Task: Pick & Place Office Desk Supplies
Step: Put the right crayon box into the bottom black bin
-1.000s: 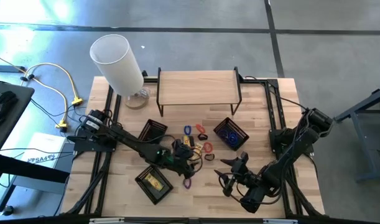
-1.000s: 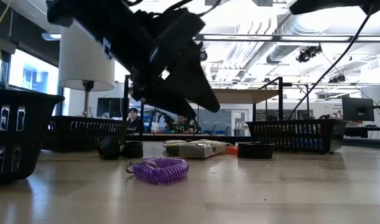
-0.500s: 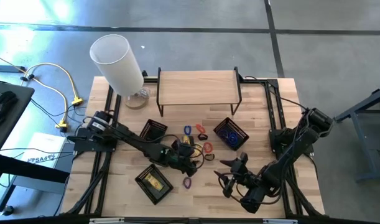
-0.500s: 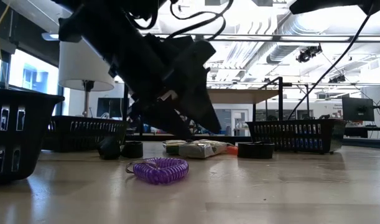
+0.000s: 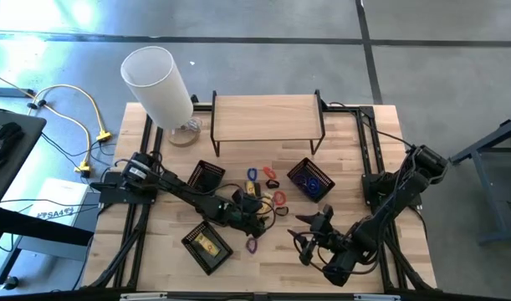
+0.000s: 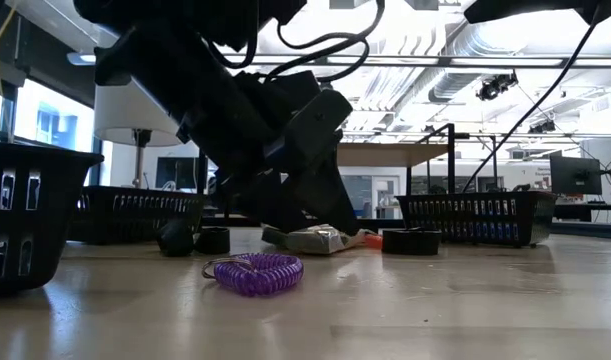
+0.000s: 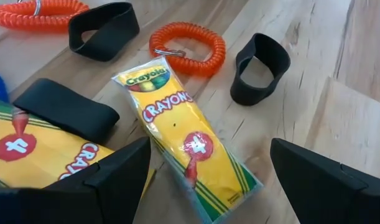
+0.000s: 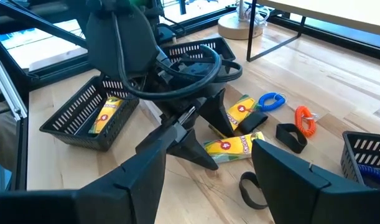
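Evidently the pick is in hand: the left hand (image 7: 202, 186) is low over the counter (image 5: 347, 167) with its fingers spread wide either side of a yellow crayon packet (image 7: 186, 134), not yet touching it. A second packet (image 7: 28, 152) lies just beside, partly under a black band (image 7: 65, 112), and one packet already sits in the near basket (image 5: 206, 244). The next move, I judge, calls for a short descent and a closing across the packet's narrow width, keeping clear of the orange coil (image 7: 188, 48). The right hand (image 5: 309, 238) waits, also open and empty, near the counter's front edge. A purple coil (image 6: 255, 272) lies apart, nearer the front. The counter is pale wood planking; beyond it is probably an open workshop with ceiling ducts, and it is brightly lit.
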Motion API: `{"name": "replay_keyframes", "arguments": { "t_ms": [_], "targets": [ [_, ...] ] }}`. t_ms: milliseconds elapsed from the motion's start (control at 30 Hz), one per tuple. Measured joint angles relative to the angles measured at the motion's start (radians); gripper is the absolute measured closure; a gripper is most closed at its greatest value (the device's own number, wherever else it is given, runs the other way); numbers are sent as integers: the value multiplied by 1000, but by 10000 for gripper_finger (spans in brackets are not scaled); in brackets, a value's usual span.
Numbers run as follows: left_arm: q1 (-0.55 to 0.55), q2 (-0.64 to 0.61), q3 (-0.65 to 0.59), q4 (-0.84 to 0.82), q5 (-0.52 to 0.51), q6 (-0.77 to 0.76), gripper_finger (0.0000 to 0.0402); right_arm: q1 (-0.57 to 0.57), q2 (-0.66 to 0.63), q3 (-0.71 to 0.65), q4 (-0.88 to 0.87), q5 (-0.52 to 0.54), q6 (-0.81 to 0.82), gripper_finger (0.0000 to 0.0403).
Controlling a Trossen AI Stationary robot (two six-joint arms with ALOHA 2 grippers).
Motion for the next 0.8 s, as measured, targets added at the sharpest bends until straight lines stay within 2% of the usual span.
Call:
{"name": "replay_keyframes", "arguments": {
  "t_ms": [167, 300, 533, 800],
  "targets": [
    [0, 3, 0, -30, -29, 52, 82, 0, 0, 0, 2, 0, 0, 176],
    [7, 3, 0, -81, -34, 61, 103, 0, 0, 0, 2, 0, 0, 176],
    [9, 3, -1, -96, -35, 111, 164, 0, 0, 0, 2, 0, -1, 176],
    [8, -1, -2, -97, -32, 168, 260, 0, 0, 0, 3, 0, -1, 176]
  ]
}}
